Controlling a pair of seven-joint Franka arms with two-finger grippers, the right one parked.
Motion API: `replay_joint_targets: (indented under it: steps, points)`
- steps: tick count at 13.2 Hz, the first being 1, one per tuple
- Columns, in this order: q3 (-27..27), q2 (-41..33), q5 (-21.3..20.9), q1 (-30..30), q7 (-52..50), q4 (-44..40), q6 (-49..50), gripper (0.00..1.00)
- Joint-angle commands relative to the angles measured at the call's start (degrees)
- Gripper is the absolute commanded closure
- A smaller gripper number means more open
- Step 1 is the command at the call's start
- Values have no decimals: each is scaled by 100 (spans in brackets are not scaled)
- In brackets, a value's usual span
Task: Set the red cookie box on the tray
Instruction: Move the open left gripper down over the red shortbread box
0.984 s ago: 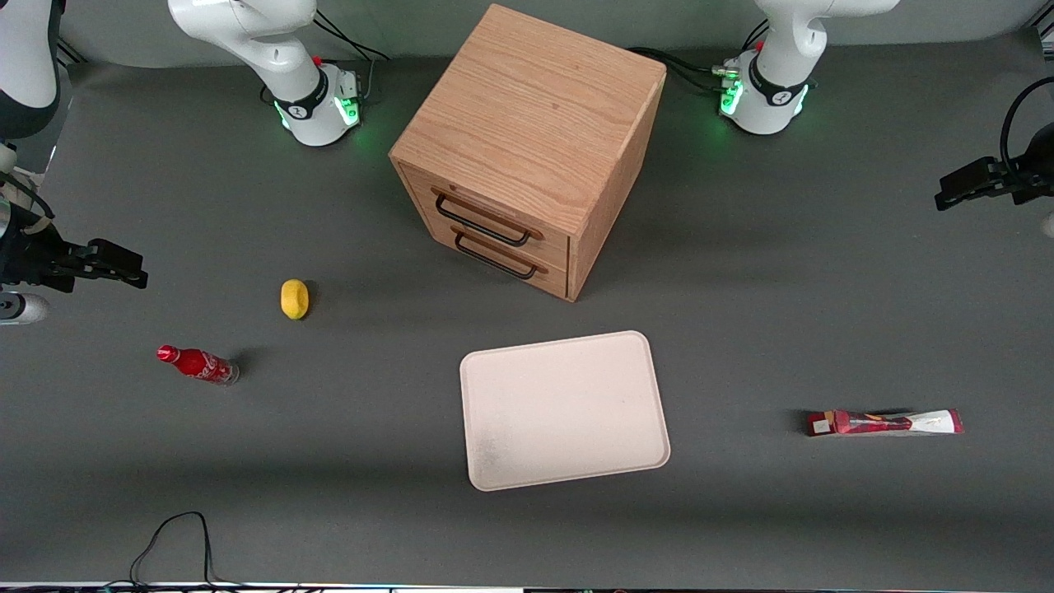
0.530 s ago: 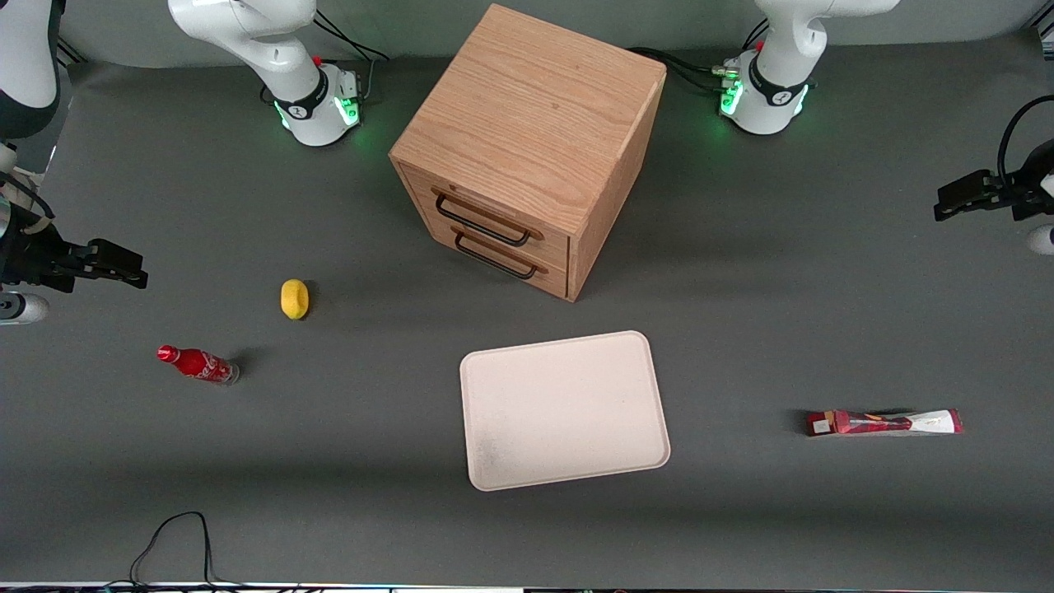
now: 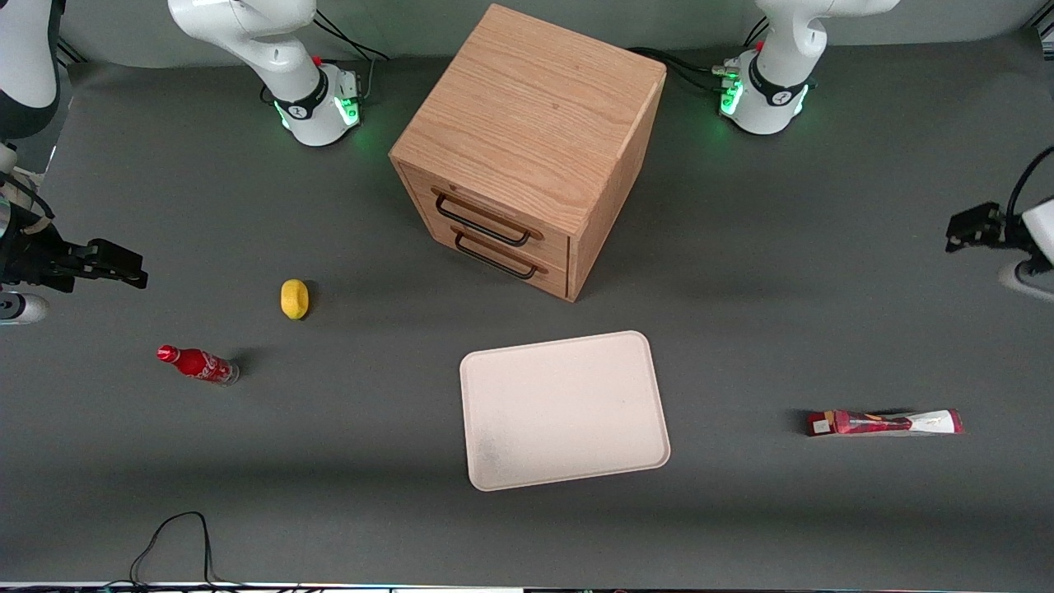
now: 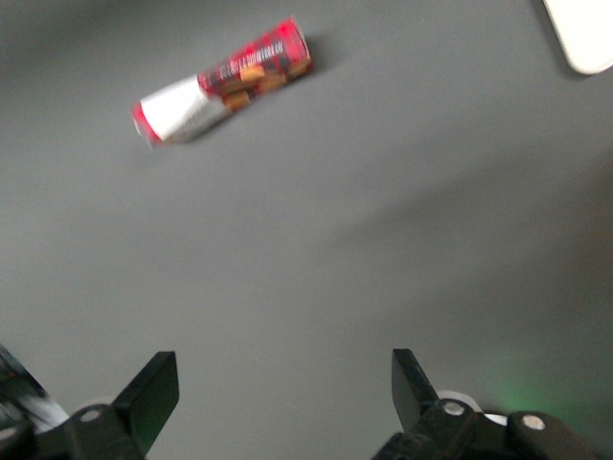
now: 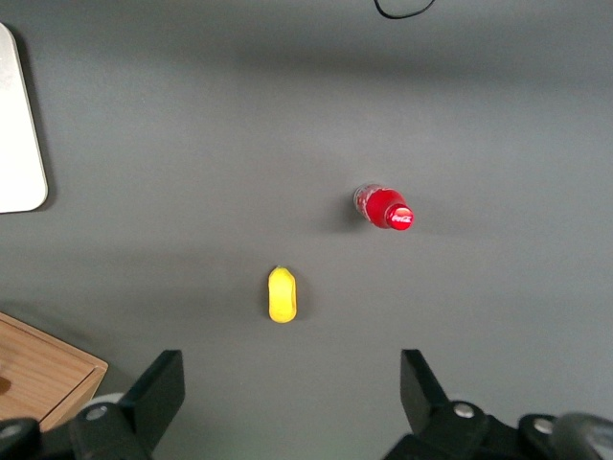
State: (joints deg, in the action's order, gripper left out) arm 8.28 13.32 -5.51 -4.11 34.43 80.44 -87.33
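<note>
Red cookie box (image 3: 883, 422): long, narrow carton, dark red with one white end, lying flat on the bench toward the working arm's end, near the front edge. Tray (image 3: 565, 409): cream-white, rounded corners, low rim, flat mid-bench, well apart from the box. Gripper (image 3: 963, 231): open, above the bench, clear of both.

Grey table (image 3: 823, 288), wooden cabinet (image 3: 527, 148), tray (image 3: 564, 409), red cookie box (image 3: 883, 422), cola bottle (image 3: 198, 364), lemon (image 3: 294, 298)

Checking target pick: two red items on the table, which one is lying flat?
The long dark-red cookie carton with a white end, toward the working arm's end. The small red cola bottle stands upright. The open gripper hangs above the table, apart from the carton.
</note>
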Motion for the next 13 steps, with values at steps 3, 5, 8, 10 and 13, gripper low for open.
replay_joint_targets:
  steps: [3,5,8,10,13]
  points:
    - [7,1347,85,331,2652,-1162,-258,1]
    - [7,1602,348,376,3661,-1136,-721,1]
    - [16,1972,692,524,4555,-1154,-1181,1]
    - [-1,2252,1033,744,4712,-1153,-1251,1]
    - [-1,2674,1026,701,5213,-1145,-1768,1]
